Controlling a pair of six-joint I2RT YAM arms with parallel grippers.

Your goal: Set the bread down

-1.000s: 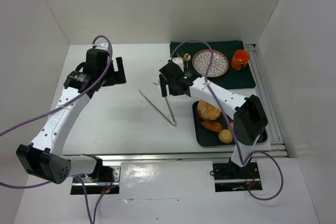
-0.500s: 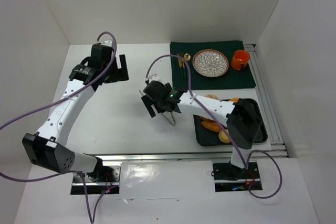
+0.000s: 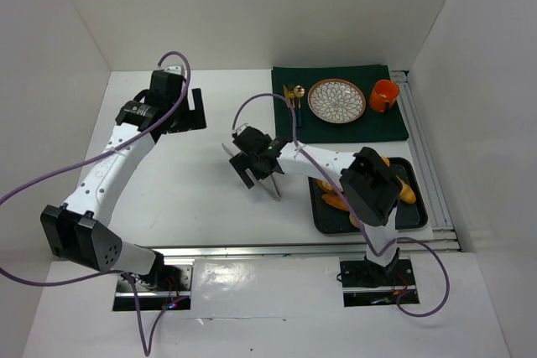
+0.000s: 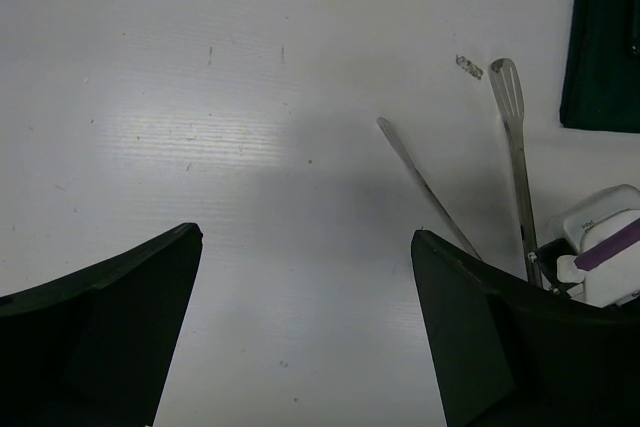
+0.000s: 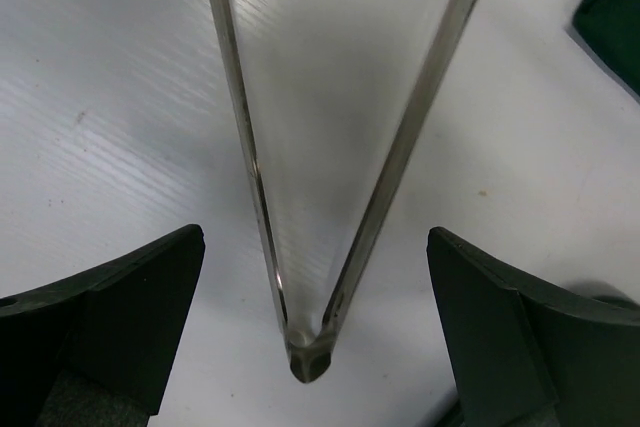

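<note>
The bread is hidden: my right arm lies over the left part of the black tray (image 3: 417,217), and only orange pastry edges (image 3: 337,202) show there. My right gripper (image 3: 254,165) is open and hovers low over the metal tongs (image 3: 273,189) on the white table. In the right wrist view the gripper (image 5: 315,234) has its fingers wide on both sides of the V-shaped tongs (image 5: 312,352), near their hinge, without touching. My left gripper (image 3: 195,111) is open and empty at the far left. In its own view the gripper (image 4: 306,235) is over bare table, with the tongs (image 4: 515,157) to the right.
A dark green cloth (image 3: 394,127) at the far right carries a patterned plate (image 3: 336,100), an orange cup (image 3: 384,95) and a gold utensil (image 3: 292,94). White walls close in the table on the left, the far side and the right.
My right gripper swung left from beside the green cloth and came down over the tongs, and its arm now covers the bread. My left gripper shifted slightly to the right.
</note>
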